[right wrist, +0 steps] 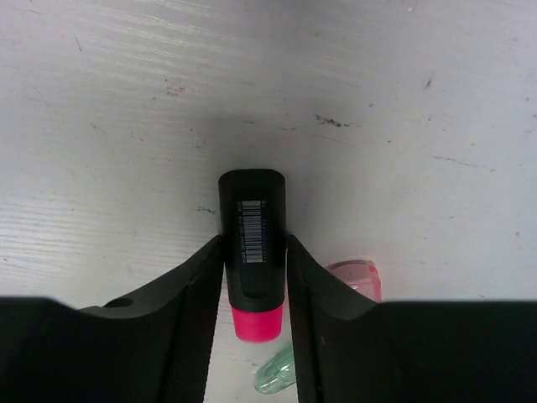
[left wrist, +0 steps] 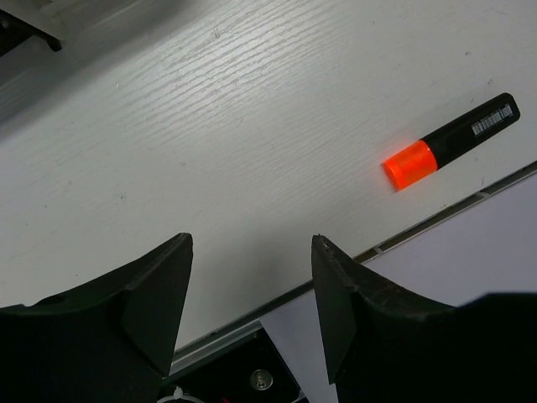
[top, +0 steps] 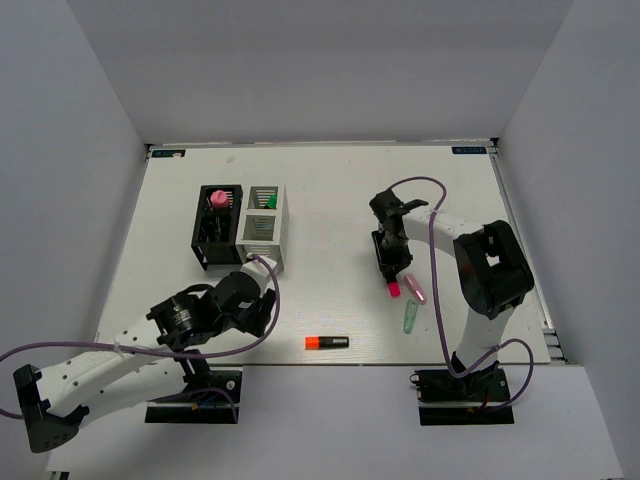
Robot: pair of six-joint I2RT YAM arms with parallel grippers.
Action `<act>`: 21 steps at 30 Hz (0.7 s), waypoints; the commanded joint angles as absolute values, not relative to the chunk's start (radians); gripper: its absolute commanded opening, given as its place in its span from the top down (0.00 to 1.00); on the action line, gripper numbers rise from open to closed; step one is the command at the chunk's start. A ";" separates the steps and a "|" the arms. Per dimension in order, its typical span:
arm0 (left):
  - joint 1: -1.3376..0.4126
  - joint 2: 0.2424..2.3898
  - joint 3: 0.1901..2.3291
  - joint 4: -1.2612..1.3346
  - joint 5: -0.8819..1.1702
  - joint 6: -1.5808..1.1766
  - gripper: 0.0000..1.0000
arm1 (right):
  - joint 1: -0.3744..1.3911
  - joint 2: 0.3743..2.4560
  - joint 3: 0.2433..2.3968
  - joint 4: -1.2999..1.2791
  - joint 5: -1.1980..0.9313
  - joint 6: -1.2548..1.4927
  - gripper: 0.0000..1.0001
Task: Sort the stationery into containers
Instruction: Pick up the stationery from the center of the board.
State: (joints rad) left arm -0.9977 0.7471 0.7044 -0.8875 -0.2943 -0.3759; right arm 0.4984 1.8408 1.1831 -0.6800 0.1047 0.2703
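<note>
Right gripper (right wrist: 254, 243): jaws closed in on the pink-ended highlighter (right wrist: 252, 220), 1 black finger pressed to each flank of the barrel. The marker lies flat on the table (top: 330, 200), pink end toward the wrist, barcode label facing up.

Step in hand, as I judge it: lifting this marker for the holders.
- The grip sits toward the pink end rather than mid-barrel, so expect some droop. Raise slowly and straight.
- The barrel is smooth, hard plastic with rounded sides, and could twist between flat pads. Confirm firm contact before travel.
- A translucent pink piece (right wrist: 357, 277) and a translucent green piece (right wrist: 277, 374) lie just beside the right finger. Both are light, glossy and tapered, and likely to skid if brushed.

Left gripper (left wrist: 252, 243): jaws apart, nothing between them, hovering over the near table edge. An orange-ended highlighter (left wrist: 453, 140) lies flat off to its right, well apart.

Farther out: the black holder (top: 218, 228) and white holder (top: 266, 225) stand joined at the left of the table. Both are box-shaped with slotted walls. A pink round item (top: 216, 199) sits in the black one and a green-tipped item (top: 272, 200) in the white.

The table is white with a fine ridged grain and scattered scuffs.
</note>
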 commanded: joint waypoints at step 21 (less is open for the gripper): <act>-1.003 0.583 0.666 -0.974 -0.304 -0.503 0.32 | 0.609 1.762 1.561 -0.405 -0.514 -0.573 1.00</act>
